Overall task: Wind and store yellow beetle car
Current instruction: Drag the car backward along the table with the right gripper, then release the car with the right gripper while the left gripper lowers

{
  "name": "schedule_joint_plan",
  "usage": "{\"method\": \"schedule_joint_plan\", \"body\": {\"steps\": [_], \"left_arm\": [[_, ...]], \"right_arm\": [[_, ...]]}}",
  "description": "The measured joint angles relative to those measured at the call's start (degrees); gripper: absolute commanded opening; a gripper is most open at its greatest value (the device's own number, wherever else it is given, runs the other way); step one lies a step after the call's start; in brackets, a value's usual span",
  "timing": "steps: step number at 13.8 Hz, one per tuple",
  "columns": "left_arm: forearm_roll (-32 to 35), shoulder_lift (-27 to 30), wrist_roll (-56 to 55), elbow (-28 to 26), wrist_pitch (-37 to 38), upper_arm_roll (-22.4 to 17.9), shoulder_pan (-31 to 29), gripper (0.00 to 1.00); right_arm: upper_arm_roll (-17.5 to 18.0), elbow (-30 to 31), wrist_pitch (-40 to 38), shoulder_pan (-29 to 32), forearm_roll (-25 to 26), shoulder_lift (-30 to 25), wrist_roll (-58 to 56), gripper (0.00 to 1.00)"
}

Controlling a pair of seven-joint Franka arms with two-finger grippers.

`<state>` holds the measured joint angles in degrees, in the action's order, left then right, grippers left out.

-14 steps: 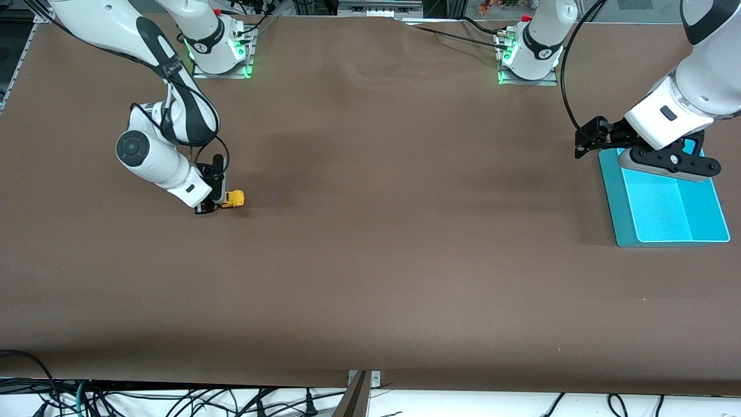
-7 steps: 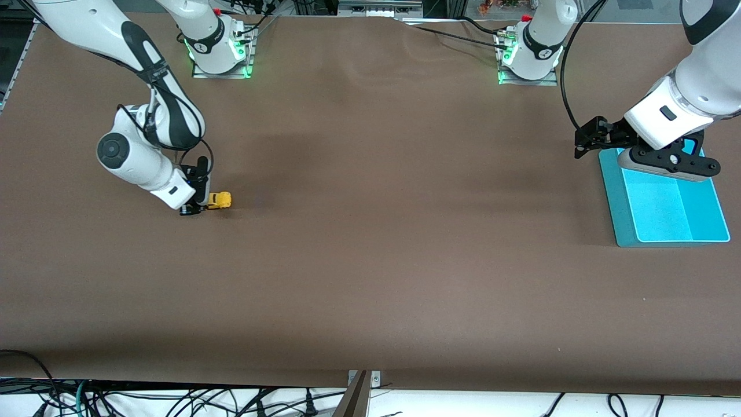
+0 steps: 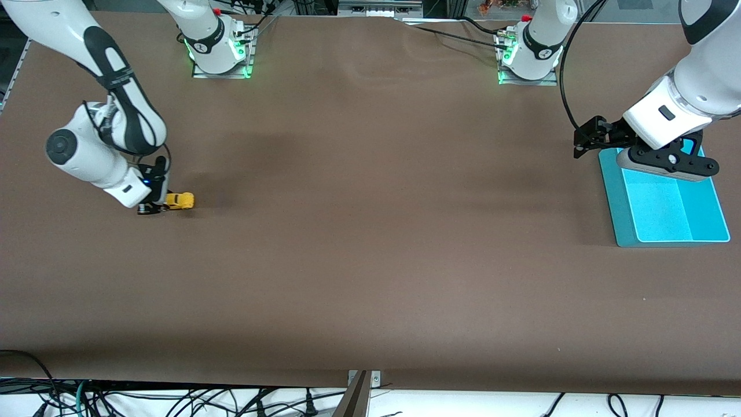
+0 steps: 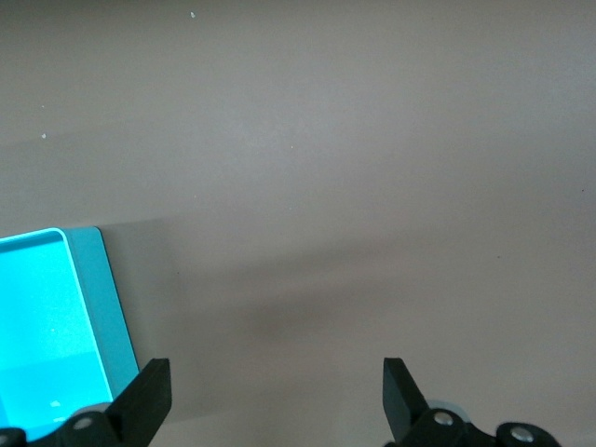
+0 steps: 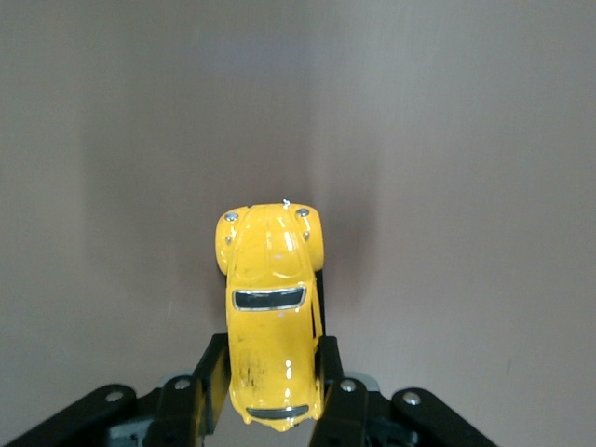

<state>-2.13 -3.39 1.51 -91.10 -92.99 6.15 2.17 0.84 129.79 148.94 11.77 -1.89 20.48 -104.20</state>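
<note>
Yellow beetle car sits clamped between right pincer fingers, nose protruding.

This is a robotics lab rather than any home or shop. Two white industrial arms are bolted to metal base plates lit with green status lights, standing along one edge of a wide counter covered in plain brown sheeting. Black cables run from the bases across the covering, and a tangle of loose wiring hangs below the counter's edge nearest the front camera. Aluminium framing shows above the bases.
</note>
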Motion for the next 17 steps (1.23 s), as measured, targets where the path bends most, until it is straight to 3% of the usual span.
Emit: {"method": "schedule_joint_plan", "body": {"steps": [3, 6, 7, 8, 12, 17], "left_arm": [[0.00, 0.00, 0.00, 0.00, 0.00, 0.00, 0.00, 1.00], [0.00, 0.00, 0.00, 0.00, 0.00, 0.00, 0.00, 1.00], [0.00, 0.00, 0.00, 0.00, 0.00, 0.00, 0.00, 1.00], [0.00, 0.00, 0.00, 0.00, 0.00, 0.00, 0.00, 1.00], [0.00, 0.00, 0.00, 0.00, 0.00, 0.00, 0.00, 1.00], [0.00, 0.00, 0.00, 0.00, 0.00, 0.00, 0.01, 1.00]], "right_arm": [[-1.72, -0.02, 0.03, 2.91, -0.13, 0.01, -5.27, 0.09], [-1.78, -0.09, -0.24, 3.80, -0.22, 0.02, -6.25, 0.36], [-1.53, -0.30, -1.00, 3.80, -0.42, 0.02, -6.23, 0.56], [-1.04, -0.61, -2.12, 3.79, -0.70, 0.03, -6.09, 1.00], [2.12, -3.20, -6.78, 3.68, -0.96, 0.28, -1.96, 1.00], [6.04, -12.28, -15.92, 2.15, -0.95, -1.44, 2.29, 1.00]]}}
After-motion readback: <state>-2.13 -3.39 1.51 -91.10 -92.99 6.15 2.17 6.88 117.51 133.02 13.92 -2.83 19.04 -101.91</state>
